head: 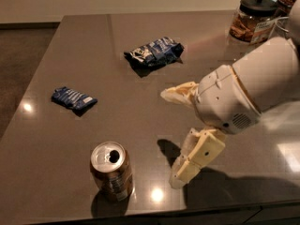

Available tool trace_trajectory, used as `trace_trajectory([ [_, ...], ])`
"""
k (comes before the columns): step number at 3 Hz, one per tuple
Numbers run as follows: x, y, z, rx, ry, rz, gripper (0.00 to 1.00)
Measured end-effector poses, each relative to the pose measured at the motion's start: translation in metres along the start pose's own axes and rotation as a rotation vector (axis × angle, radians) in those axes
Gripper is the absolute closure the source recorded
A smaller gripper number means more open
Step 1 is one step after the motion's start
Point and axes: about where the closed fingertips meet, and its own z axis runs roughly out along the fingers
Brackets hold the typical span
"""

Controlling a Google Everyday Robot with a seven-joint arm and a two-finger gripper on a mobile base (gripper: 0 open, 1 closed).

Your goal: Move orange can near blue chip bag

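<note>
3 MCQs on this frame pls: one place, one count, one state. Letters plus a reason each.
1. Where is the orange can relative to the blue chip bag?
A) touching it
B) apart from it, by the table's front edge
C) on top of it

2. How many blue packages lie on the table?
A) one
B) two
C) four

3. What state is the gripper in?
A) shut on the can
B) shut, empty
C) open, beside the can

1 B: the can stands at the front, the bag lies far back.
2 B: the chip bag plus a smaller blue packet.
3 C: its fingers are spread, with a gap to the can.
</note>
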Motion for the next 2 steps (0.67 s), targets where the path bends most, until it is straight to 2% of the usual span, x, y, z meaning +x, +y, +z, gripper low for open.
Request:
trace_trajectory([
  [1,-0.007,0.012,0.018,-0.011,-0.033,0.022,0.00],
  [2,-0.015,0.025,0.043,-0.051,-0.083,0.038,0.00],
])
